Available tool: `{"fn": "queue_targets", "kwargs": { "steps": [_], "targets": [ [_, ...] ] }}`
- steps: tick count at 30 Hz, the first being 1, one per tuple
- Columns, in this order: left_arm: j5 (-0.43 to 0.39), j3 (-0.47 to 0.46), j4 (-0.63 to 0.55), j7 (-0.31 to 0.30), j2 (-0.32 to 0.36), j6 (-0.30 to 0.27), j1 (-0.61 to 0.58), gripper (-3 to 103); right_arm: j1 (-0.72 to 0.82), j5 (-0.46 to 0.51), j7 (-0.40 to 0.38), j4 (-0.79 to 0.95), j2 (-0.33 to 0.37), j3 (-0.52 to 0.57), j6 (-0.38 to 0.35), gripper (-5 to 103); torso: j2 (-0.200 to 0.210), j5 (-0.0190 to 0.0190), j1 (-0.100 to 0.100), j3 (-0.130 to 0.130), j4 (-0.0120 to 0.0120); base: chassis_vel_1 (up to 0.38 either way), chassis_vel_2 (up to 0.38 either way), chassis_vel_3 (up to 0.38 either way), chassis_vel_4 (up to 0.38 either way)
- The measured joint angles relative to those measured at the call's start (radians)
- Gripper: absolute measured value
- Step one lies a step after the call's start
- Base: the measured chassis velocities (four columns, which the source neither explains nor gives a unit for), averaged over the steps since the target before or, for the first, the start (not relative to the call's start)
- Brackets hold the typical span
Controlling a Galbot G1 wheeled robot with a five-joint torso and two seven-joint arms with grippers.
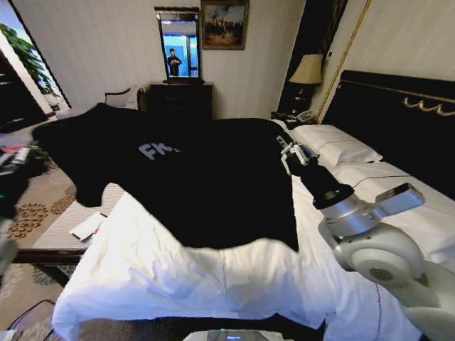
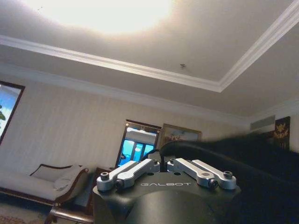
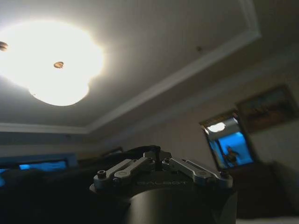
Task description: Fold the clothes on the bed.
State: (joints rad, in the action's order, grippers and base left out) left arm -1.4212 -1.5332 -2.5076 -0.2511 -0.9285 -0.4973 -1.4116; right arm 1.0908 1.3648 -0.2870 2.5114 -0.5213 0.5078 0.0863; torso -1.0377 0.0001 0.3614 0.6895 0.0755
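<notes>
Head view, foreground: the foot corner of the bed, its white duvet rumpled and hanging over the edge. Right foreground: the right arm reaches forward over the mattress, and the right gripper meets the right-hand edge of the black T-shirt. The garment is held up and spread wide above the bed, its lower hem draping onto the duvet and part of the white chest lettering visible. At the far left edge the left gripper is at the shirt's other side, beyond the bed's edge over the patterned carpet. In each wrist view the fingers are drawn together at the tips around a fold of dark cloth, apparently the shirt, though the pinch itself is dim. Middle distance: white pillows against the dark headboard. Background: a lamp, a dark dresser with mirror, and a framed painting.
</notes>
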Motion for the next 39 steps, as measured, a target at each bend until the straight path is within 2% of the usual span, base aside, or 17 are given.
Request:
{"fn": "queue_targets", "kwargs": {
  "steps": [2, 3, 4, 6, 8, 9, 11, 13, 14, 17, 18, 19, 21, 24, 27, 35, 39],
  "targets": [
    [0.01, 0.02, 0.002, 0.0, 0.013, -0.025, 0.01, 2, 0.014, -0.001, -0.049, -0.002, -0.013, -0.025, -0.035, 1, 0.0, 0.0, 0.0, 0.0, -0.0001, 0.0, 0.0, 0.0, 0.0],
    [0.04, 0.065, 0.003, -0.001, 0.016, -0.037, 0.019, 2, 0.022, -0.003, -0.073, -0.003, -0.025, -0.048, -0.054, 1, 0.0, 0.0001, 0.0, 0.0, -0.0003, 0.0, 0.0, 0.0, 0.0],
    [0.04, 0.065, 0.003, -0.001, 0.016, -0.037, 0.019, 2, 0.022, -0.003, -0.073, -0.003, -0.025, -0.048, -0.054, 1, 0.0, 0.0001, 0.0, 0.0, -0.0003, 0.0, 0.0, 0.0, 0.0],
    [0.127, 0.188, 0.004, -0.001, 0.021, -0.08, 0.042, 2, 0.008, -0.016, -0.12, -0.007, -0.064, -0.153, -0.09, 1, 0.0, -0.0003, 0.0, 0.0, 0.0011, 0.0, 0.0, 0.0, 0.0],
    [0.215, 0.319, 0.037, 0.015, 0.036, -0.107, 0.076, 2, -0.051, -0.025, -0.147, -0.087, -0.113, -0.293, -0.121, 1, 0.0, -0.0001, 0.0, 0.0, -0.0001, 0.0, 0.0, 0.0, 0.0],
    [0.215, 0.319, 0.037, 0.015, 0.036, -0.107, 0.076, 2, -0.051, -0.025, -0.147, -0.087, -0.113, -0.293, -0.121, 1, 0.0, -0.0001, 0.0, 0.0, -0.0001, 0.0, 0.0, 0.0, 0.0],
    [0.304, 0.495, 0.132, 0.036, 0.07, -0.121, 0.147, 2, -0.118, -0.032, -0.183, -0.213, -0.174, -0.429, -0.149, 1, 0.0, 0.0002, 0.0, 0.0, -0.0007, 0.0, 0.0, 0.0, 0.0],
    [0.38, 0.673, 0.281, 0.043, 0.093, -0.131, 0.246, 2, -0.185, -0.039, -0.219, -0.345, -0.248, -0.557, -0.181, 1, 0.0, 0.0002, 0.0, 0.0, 0.0009, 0.0, 0.0, 0.0, 0.0],
    [0.38, 0.673, 0.281, 0.043, 0.093, -0.131, 0.246, 2, -0.185, -0.039, -0.219, -0.345, -0.248, -0.557, -0.181, 1, 0.0, 0.0002, 0.0, 0.0, 0.0009, 0.0, 0.0, 0.0, 0.0],
    [0.535, 0.951, 0.544, 0.066, 0.069, -0.121, 0.403, 2, -0.306, -0.091, -0.243, -0.588, -0.376, -0.735, -0.204, 1, 0.001, -0.0006, 0.001, 0.001, -0.0003, 0.0, 0.0, 0.0, 0.0],
    [0.567, 1.013, 0.613, 0.068, 0.047, -0.111, 0.449, 2, -0.339, -0.108, -0.244, -0.651, -0.411, -0.768, -0.205, 1, 0.001, -0.0009, 0.001, 0.001, -0.0004, 0.0, 0.0, 0.0, 0.0],
    [0.567, 1.013, 0.613, 0.068, 0.047, -0.111, 0.449, 2, -0.339, -0.108, -0.244, -0.651, -0.411, -0.768, -0.205, 1, 0.001, -0.0009, 0.001, 0.001, -0.0004, 0.0, 0.0, 0.0, 0.0],
    [0.608, 1.097, 0.75, 0.069, -0.003, -0.09, 0.537, 2, -0.403, -0.139, -0.242, -0.777, -0.479, -0.818, -0.203, 1, 0.001, -0.0005, 0.001, 0.001, 0.0002, 0.0, 0.0, 0.0, 0.0],
    [0.645, 1.141, 0.865, 0.071, -0.048, -0.061, 0.599, 2, -0.461, -0.177, -0.228, -0.918, -0.55, -0.847, -0.189, 1, 0.001, -0.0001, 0.001, 0.0, 0.0004, 0.0, 0.0, 0.0, 0.0],
    [0.657, 1.144, 0.911, 0.071, -0.072, -0.044, 0.613, 2, -0.488, -0.207, -0.219, -1.001, -0.592, -0.853, -0.178, 1, 0.0, -0.0001, 0.001, 0.0, 0.0001, 0.0, 0.0, 0.0, 0.0],
    [0.686, 1.075, 0.942, 0.07, -0.108, -0.019, 0.555, 2, -0.505, -0.286, -0.214, -1.098, -0.65, -0.83, -0.154, 1, 0.0, -0.0001, 0.0, 0.0, -0.0003, 0.0, 0.0, 0.0, 0.0],
    [0.685, 1.04, 0.924, 0.068, -0.116, 0.003, 0.509, 2, -0.507, -0.365, -0.16, -1.049, -0.624, -0.785, -0.094, 16, 0.0, 0.0001, 0.0, 0.0, -0.0002, 0.0, 0.0, 0.0, 0.0]
  ]
}}
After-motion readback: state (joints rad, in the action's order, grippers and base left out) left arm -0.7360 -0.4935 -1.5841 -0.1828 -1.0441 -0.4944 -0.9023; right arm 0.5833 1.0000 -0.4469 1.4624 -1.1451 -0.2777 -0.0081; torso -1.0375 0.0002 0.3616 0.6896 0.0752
